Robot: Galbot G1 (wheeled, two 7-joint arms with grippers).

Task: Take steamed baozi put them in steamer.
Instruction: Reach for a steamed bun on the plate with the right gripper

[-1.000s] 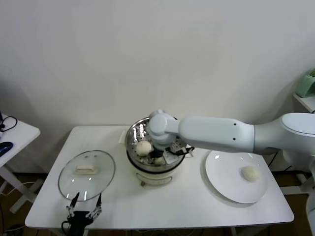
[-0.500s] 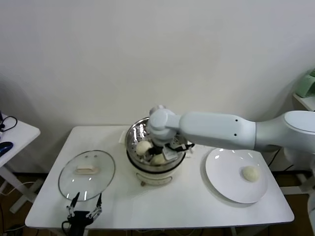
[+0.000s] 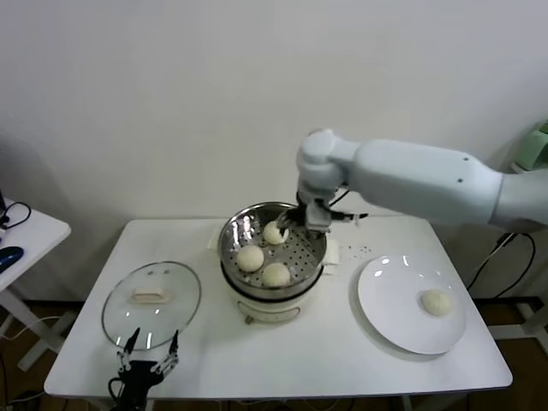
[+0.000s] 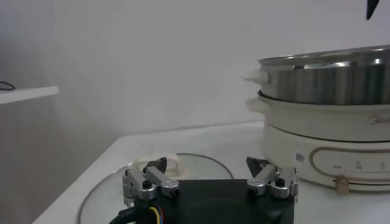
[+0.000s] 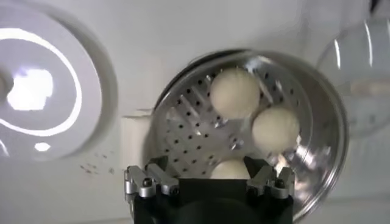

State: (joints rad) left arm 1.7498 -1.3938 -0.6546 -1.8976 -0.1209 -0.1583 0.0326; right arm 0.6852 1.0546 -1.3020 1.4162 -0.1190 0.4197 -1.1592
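The steel steamer [image 3: 227,250] stands mid-table on its white base. Three steamed baozi lie on its perforated tray: one at the back [image 3: 274,233], one on the left [image 3: 250,258], one at the front [image 3: 276,275]. Another baozi [image 3: 436,301] rests on the white plate [image 3: 390,295] at the right. My right gripper [image 3: 313,221] hovers open and empty above the steamer's back right rim. In the right wrist view my right gripper [image 5: 207,169] looks down on the tray [image 5: 189,119] and its baozi [image 5: 234,92]. My left gripper [image 3: 147,355] is parked open at the table's front left.
A glass lid [image 3: 151,295] lies flat left of the steamer, just beyond my left gripper [image 4: 207,171]. The steamer's side [image 4: 329,79] shows at the right of the left wrist view. A small side table [image 3: 21,235] stands at far left. The wall is close behind the table.
My right gripper has opened, risen out of the steamer and drawn back to the right. A baozi it carried now lies in the tray with the other two.
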